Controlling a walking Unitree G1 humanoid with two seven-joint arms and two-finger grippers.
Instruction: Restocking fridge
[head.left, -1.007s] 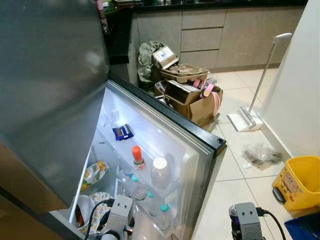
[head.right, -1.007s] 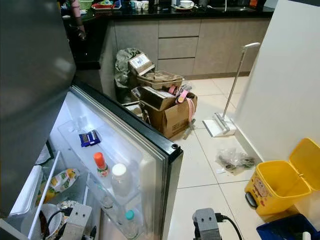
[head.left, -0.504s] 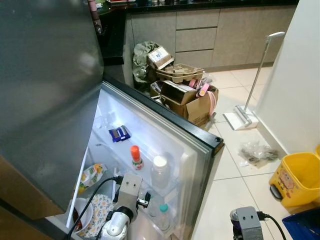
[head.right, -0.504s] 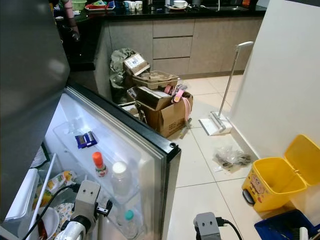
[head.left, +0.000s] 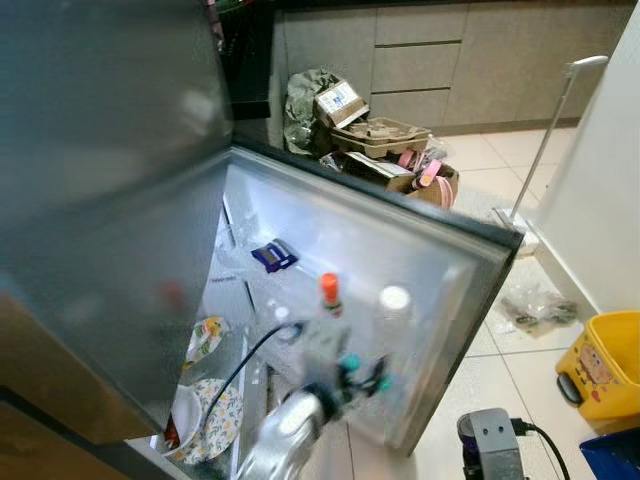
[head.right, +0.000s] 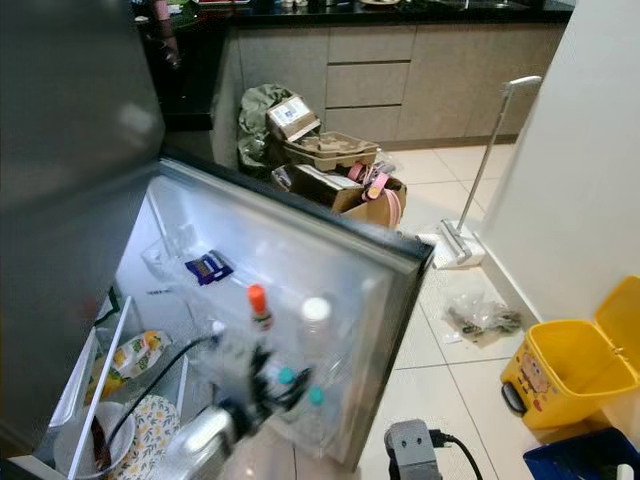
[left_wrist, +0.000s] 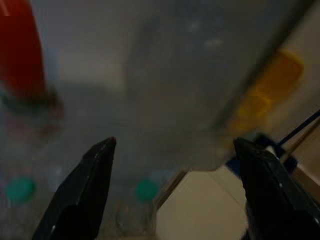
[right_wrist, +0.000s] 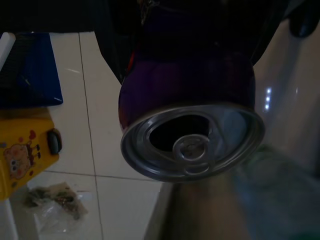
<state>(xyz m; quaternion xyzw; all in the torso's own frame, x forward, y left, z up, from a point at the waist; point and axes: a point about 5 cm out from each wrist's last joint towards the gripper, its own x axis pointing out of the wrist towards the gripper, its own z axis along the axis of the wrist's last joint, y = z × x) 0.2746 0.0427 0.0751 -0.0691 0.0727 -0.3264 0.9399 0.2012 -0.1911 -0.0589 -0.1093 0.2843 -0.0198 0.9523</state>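
Observation:
The fridge door (head.left: 420, 250) stands open, lit from inside. Its shelf holds a red-capped bottle (head.left: 330, 292), a white-capped bottle (head.left: 394, 305), teal-capped bottles (head.left: 352, 364) and a blue packet (head.left: 274, 255). My left gripper (left_wrist: 175, 147) is open and close to that shelf, with nothing between its fingers (left_wrist: 100, 165); its arm (head.left: 295, 425) is motion-blurred. My right gripper (right_wrist: 192, 45) is shut on a purple drink can (right_wrist: 190, 115) whose top has been opened. That wrist (head.left: 490, 445) hangs low at the right, over the floor.
Inside the fridge lie a patterned plate (head.left: 215, 415) and a snack bag (head.left: 207, 338). Cardboard boxes (head.left: 385, 150) are piled behind the door. A mop (head.left: 545, 150), a plastic bag (head.left: 535, 305), a yellow bin (head.left: 600, 365) and a blue bin (head.left: 612, 455) stand along the right wall.
My left arm has swung up and right, from the low fridge shelves to the door shelf. The door now stands wider, and the view has shifted. The right arm still holds the can.

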